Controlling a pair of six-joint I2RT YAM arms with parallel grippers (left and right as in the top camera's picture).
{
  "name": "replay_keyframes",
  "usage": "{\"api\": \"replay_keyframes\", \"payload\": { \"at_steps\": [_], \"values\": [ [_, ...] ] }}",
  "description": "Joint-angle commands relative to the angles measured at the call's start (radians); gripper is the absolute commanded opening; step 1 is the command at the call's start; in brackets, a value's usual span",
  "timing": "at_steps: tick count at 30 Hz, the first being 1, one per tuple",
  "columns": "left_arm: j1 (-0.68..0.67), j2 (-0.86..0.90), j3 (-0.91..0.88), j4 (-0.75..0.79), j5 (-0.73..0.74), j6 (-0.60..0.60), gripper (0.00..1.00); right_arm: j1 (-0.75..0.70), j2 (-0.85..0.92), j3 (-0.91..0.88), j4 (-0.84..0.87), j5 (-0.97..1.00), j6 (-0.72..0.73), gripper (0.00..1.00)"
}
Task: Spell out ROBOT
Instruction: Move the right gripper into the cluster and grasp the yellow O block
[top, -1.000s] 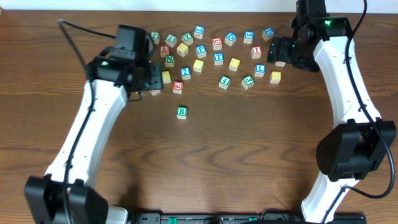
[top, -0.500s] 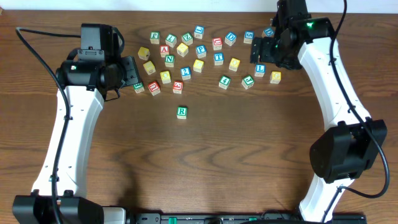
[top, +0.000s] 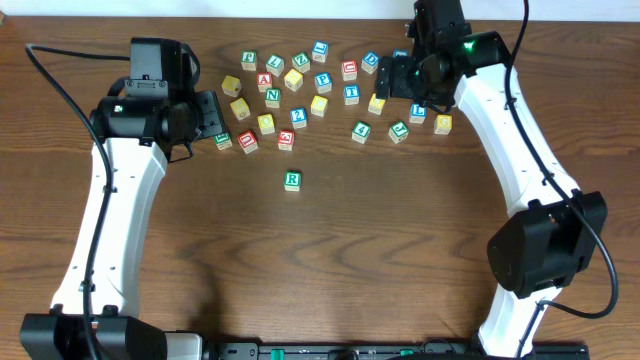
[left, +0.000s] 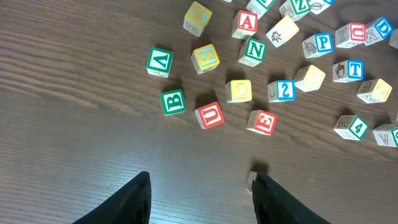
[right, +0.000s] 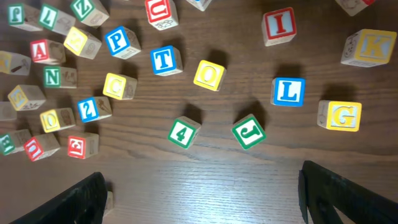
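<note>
Yellow O block (right: 208, 75) sits in the scatter beyond & right of lone R block (top: 291, 180), below right claw (right: 200, 177); it & left claw (left: 201, 180) gape apart, empty; O's prob. a light, stiff wood cube w/ slick paint, so pinch opp. flat sides.

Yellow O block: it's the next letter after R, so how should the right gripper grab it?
Bring the right gripper straight down and pinch the yellow O block by its upper and lower side faces in the right wrist view. It lies flat, slightly turned, and the blue T block crowds one other side.
</note>
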Motion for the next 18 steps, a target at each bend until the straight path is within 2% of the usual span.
{"api": "replay_keyframes", "payload": {
  "at_steps": [1, 8, 12, 18],
  "values": [
    [0.004, 0.005, 0.018, -0.003, -0.005, 0.013, 0.52, 0.004, 0.002, 0.033, 0.003, -0.037, 0.012, 0.94],
    [0.004, 0.005, 0.018, -0.027, -0.005, 0.013, 0.52, 0.004, 0.019, 0.232, 0.037, -0.043, 0.002, 0.89],
    [0.004, 0.005, 0.018, -0.028, -0.005, 0.013, 0.52, 0.015, 0.103, 0.233, 0.069, -0.026, 0.024, 0.88],
    [0.004, 0.005, 0.018, -0.028, -0.005, 0.013, 0.51, 0.028, 0.279, 0.232, 0.082, 0.036, 0.161, 0.79]
  ]
}}
